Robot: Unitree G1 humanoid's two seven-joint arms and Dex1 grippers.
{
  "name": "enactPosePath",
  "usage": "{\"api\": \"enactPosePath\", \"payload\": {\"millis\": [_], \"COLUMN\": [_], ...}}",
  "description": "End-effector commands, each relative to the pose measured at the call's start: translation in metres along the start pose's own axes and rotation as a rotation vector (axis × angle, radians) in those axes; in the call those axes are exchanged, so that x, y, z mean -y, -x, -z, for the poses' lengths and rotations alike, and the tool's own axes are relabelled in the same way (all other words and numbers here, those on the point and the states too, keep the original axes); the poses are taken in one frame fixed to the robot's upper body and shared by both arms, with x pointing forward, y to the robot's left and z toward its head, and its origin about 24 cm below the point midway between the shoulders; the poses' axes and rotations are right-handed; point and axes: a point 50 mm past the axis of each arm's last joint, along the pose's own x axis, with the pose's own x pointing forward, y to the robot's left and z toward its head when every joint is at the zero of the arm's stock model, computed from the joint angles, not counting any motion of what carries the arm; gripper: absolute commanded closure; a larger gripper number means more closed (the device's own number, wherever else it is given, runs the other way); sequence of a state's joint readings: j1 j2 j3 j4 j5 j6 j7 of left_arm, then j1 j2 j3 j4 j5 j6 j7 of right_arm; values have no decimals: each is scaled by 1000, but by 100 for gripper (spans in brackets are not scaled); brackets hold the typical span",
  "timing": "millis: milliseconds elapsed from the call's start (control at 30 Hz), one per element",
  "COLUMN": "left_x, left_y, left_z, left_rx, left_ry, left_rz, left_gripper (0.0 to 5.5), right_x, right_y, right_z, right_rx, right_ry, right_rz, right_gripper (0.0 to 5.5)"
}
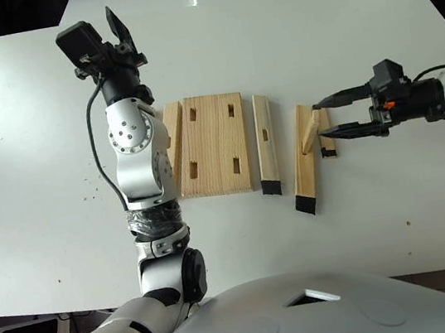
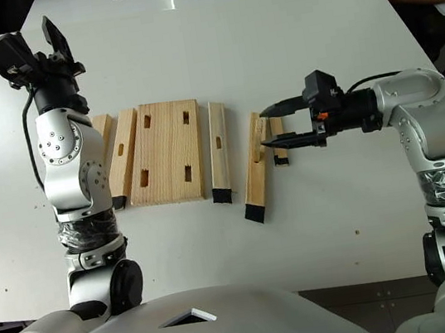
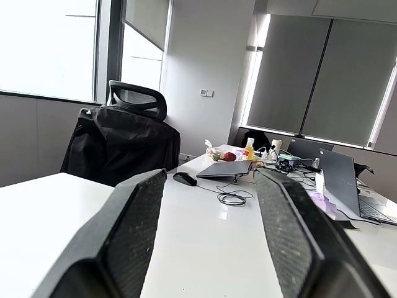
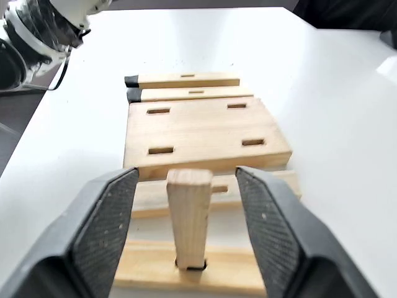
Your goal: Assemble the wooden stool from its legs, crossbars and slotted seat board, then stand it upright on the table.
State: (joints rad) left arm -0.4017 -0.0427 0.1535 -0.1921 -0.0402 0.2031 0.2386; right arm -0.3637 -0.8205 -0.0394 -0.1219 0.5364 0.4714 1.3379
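Seat board (image 1: pixel 211 145): lies flat in the middle of the table (image 1: pixel 29 162), slots showing.
Legs: one leg (image 1: pixel 265 145) is just right of the board. Two more (image 2: pixel 124 152) are on its left, partly hidden by the left arm.
Crossbar (image 4: pixel 188 214): sticks up from a slot in the far right leg (image 1: pixel 305 172).
Right fingers (image 4: pixel 105 230): spread apart, one on each side of the crossbar, not touching it.
Left fingers (image 3: pixel 136 236): spread apart, holding nothing, lifted above the table.
Small wood piece (image 1: pixel 329 149): half hidden under a right finger, hard to make out.
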Motion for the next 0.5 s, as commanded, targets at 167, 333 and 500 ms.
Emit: {"api": "enactPosePath", "payload": {"millis": [167, 333, 500], "left_x": [4, 7, 9], "left_y": [-6, -7, -7], "left_z": [1, 1, 0], "left_rx": [9, 16, 21], "left_ry": [-6, -3, 3], "left_rz": [4, 14, 13], "left_gripper": [287, 287, 287], "right_x": [0, -1, 6], "right_y": [-57, -73, -65], "right_z": [-30, -4, -24], "right_rx": [209, 153, 225], "right_ry": [-36, -110, -90], "right_rz": [97, 141, 158], "right_gripper": [261, 261, 261]}}
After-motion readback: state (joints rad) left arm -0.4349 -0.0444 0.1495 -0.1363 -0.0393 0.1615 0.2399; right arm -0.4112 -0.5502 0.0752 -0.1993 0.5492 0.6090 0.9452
